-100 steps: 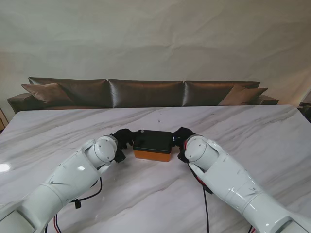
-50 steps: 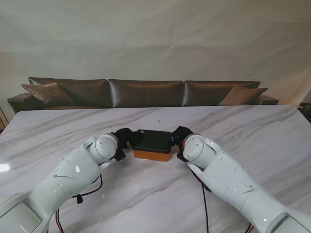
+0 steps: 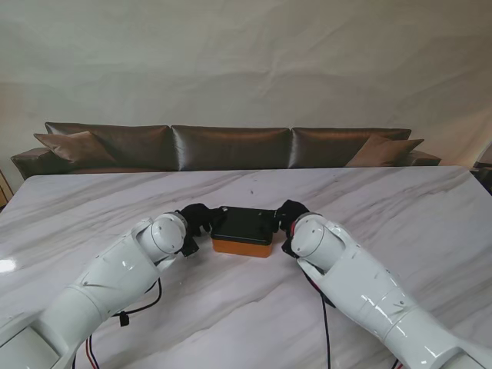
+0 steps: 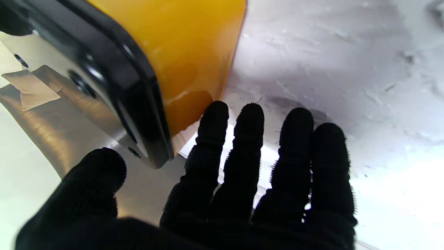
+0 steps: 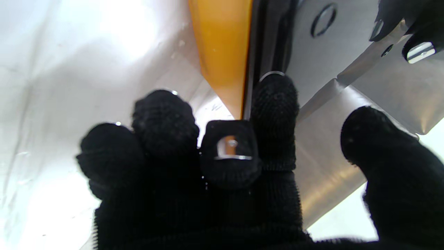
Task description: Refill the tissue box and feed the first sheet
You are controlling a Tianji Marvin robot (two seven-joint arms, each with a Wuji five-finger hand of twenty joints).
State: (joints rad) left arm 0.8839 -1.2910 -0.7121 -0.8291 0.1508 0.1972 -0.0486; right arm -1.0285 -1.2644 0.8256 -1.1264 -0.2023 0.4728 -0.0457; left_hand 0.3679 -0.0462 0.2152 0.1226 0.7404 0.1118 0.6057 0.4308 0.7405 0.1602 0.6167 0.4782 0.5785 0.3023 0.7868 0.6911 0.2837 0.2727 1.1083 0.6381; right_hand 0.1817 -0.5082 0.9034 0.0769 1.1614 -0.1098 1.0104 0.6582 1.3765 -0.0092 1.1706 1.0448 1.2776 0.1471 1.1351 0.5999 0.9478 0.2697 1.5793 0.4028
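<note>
You see the orange tissue box [image 3: 241, 246] with its black lid [image 3: 242, 224] sitting mid-tabletop [image 3: 369, 200], at 12 o'clock from you. Your left robot hand [image 3: 197, 218] is at the box's 9 o'clock end with fingers [image 4: 211, 139] spread, thumb near the lid. Your right robot hand [image 3: 289, 215] is at the 3 o'clock end, one fingertip [image 5: 274, 93] touching the lid's edge; you cannot tell if either really grips.

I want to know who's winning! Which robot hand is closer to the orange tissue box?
Roughly tied. The left hand is at the tissue box's left end; the right hand is at its right end, with one fingertip at the black lid.
</note>
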